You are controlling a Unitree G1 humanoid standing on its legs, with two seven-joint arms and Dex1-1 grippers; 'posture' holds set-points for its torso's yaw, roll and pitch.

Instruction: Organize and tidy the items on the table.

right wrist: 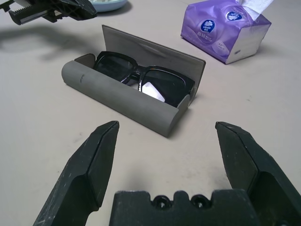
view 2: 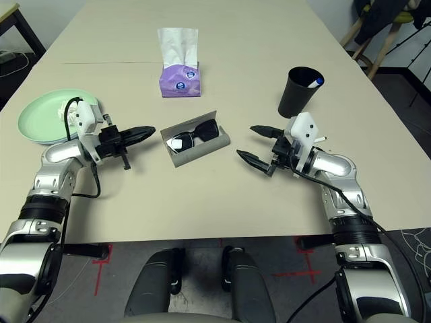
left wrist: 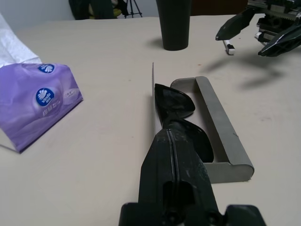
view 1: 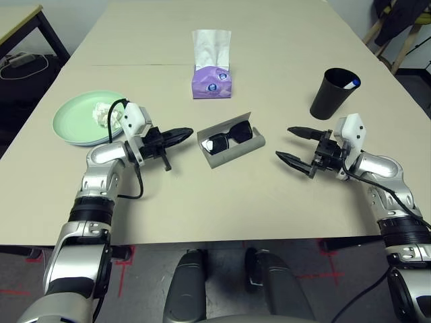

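The grey glasses case (view 1: 236, 152) lies open mid-table with the black sunglasses (view 1: 229, 134) inside it. My left gripper (view 1: 190, 132) is shut and empty, its tip just left of the case, over bare table. My right gripper (view 1: 283, 143) stands open to the right of the case, apart from it, with nothing between its fingers (right wrist: 94, 155). A crumpled white tissue wad (view 1: 103, 113) rests on the pale green plate (view 1: 71, 124) at the left. The black cup (view 1: 331, 95) at the right holds a blue-capped pen (view 1: 352, 83).
A purple tissue box (view 1: 211, 75) stands behind the case. The beige table (view 1: 202, 202) has bare room in front of the case and between my arms. A dark-framed side desk (view 1: 27, 27) stands at the far left.
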